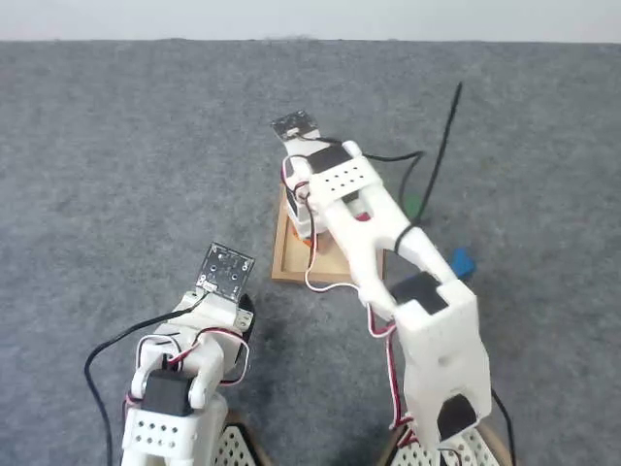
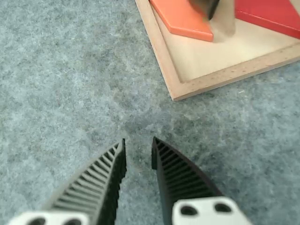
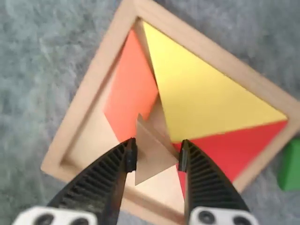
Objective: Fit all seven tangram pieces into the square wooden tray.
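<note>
- A grey, felt-like mat (image 1: 116, 146) covers the table from six o'clock up to twelve, its nap mottled light and dark.
- A pale, plain band (image 1: 310, 19) runs along the mat's far edge at twelve o'clock in the high view.

You're working in soft, bright, even light. On the grey mat (image 2: 56, 70), just off a corner of the wooden tray (image 2: 164, 61), lies one faint, diffuse shadow. Inside the tray, the yellow piece (image 3: 201, 93) and the tan piece (image 3: 150, 159) look flatly, evenly lit.
</note>
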Motion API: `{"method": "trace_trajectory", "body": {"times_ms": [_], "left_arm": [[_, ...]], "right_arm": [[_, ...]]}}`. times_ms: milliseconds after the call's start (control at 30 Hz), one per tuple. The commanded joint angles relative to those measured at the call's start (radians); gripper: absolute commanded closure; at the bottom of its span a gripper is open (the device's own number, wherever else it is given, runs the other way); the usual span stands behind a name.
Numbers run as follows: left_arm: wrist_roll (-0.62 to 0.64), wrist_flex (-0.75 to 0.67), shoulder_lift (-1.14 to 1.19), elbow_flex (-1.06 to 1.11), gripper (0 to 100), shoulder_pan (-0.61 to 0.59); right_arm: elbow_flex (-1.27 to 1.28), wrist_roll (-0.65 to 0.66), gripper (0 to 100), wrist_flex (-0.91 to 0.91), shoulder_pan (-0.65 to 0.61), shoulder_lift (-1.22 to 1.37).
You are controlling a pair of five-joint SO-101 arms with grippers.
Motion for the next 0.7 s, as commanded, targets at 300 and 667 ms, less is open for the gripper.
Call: {"method": "trace_trajectory", "body": {"times_ms": [300,667], "left_arm": [[0.006,-0.003,0.002,-0.007,91,0.002],[0.006,-0.003,0.002,-0.007,91,0.002]], "right_arm": [[-0.109,-0.002,68.7,0.024,-0.028,0.044],[-0.066,0.040,71.2,0.035,-0.018,-0.133]]}}
